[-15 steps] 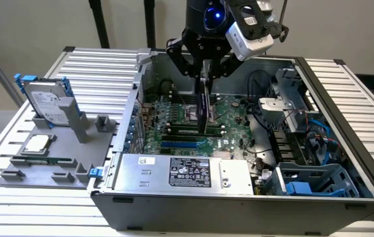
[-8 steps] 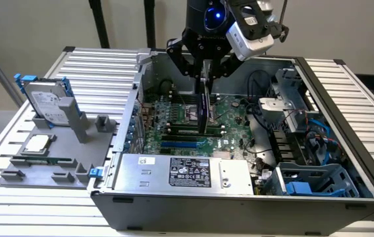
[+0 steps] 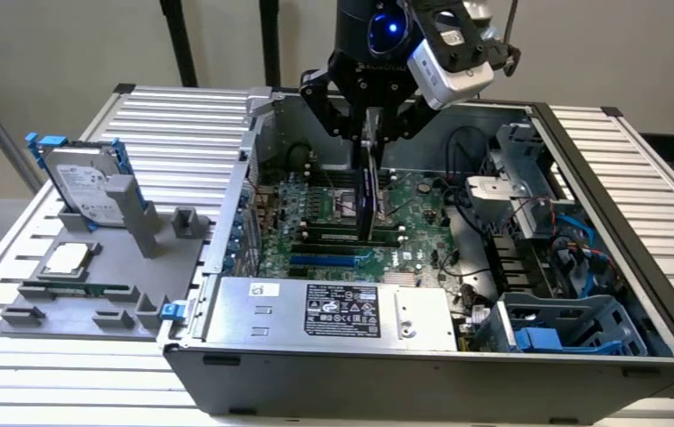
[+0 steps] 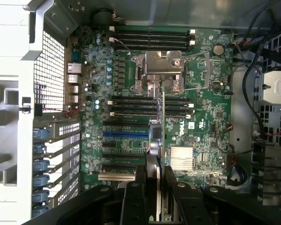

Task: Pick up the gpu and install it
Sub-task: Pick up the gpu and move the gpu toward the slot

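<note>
Gpu, thin black card [image 3: 369,196] | clamped upright between black gripper [image 3: 369,133] fingers | hangs over green motherboard [image 3: 421,200], likely to clear components

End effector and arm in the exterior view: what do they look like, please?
The end effector is black, with two jointed fingers. Above it, the wrist is a dark cylinder with a glowing blue light. A light grey boxy camera is fixed at its side.

The gpu [image 4: 156,139] edge-on, tight between the black jaws, above the green motherboard [image 4: 207,117].
</note>
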`<state>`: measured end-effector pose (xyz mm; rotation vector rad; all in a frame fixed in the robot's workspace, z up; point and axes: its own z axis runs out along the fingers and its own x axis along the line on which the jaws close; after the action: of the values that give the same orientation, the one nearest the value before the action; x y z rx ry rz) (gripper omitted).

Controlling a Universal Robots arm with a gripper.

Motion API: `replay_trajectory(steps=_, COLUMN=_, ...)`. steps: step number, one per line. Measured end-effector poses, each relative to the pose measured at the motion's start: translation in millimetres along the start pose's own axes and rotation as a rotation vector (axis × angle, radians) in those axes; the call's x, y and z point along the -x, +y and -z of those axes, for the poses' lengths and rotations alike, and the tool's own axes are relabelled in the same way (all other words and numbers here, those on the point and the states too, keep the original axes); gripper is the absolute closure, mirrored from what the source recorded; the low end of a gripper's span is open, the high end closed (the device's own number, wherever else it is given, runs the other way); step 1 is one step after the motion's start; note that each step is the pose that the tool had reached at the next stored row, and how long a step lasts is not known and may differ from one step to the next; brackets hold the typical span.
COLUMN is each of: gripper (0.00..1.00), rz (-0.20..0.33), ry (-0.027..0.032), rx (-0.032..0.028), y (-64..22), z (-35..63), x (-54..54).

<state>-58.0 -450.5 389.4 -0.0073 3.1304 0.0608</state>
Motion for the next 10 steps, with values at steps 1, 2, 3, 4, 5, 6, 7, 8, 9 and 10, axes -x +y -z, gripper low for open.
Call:
replay_trajectory(steps=1, gripper=1.0, rz=0.0, ry=0.0, rx=0.0, y=0.0, z=0.0, x=0.0)
replay_trajectory(steps=2, gripper=1.0, rz=0.005, ry=0.0002, rx=0.0001, y=0.0, z=0.0, x=0.0)
replay_trajectory(steps=3, gripper=1.0, rz=0.02, ry=0.0008, rx=0.0003, y=0.0, z=0.0, x=0.0)
replay_trajectory(steps=4, gripper=1.0, rz=0.038, ry=0.0015, rx=0.0004, y=0.0, z=0.0, x=0.0)
replay_trajectory(steps=5, gripper=1.0, rz=0.056, ry=0.0021, rx=0.0006, y=0.0, z=0.0, x=0.0)
replay_trajectory(steps=6, gripper=1.0, rz=0.074, ry=0.0029, rx=0.0007, y=0.0, z=0.0, x=0.0)
replay_trajectory(steps=7, gripper=1.0, rz=0.092, ry=0.0036, rx=0.0009, y=0.0, z=-0.1, x=0.0)
replay_trajectory(steps=8, gripper=1.0, rz=0.11, ry=0.0043, rx=0.0011, y=0.0, z=-0.1, x=0.0)
replay_trajectory(steps=9, gripper=1.0, rz=0.129, ry=0.0049, rx=0.0013, y=0.0, z=-0.2, x=0.0)
replay_trajectory(steps=10, gripper=1.0, rz=0.147, ry=0.0053, rx=0.0016, y=0.0, z=-0.4, x=0.0)
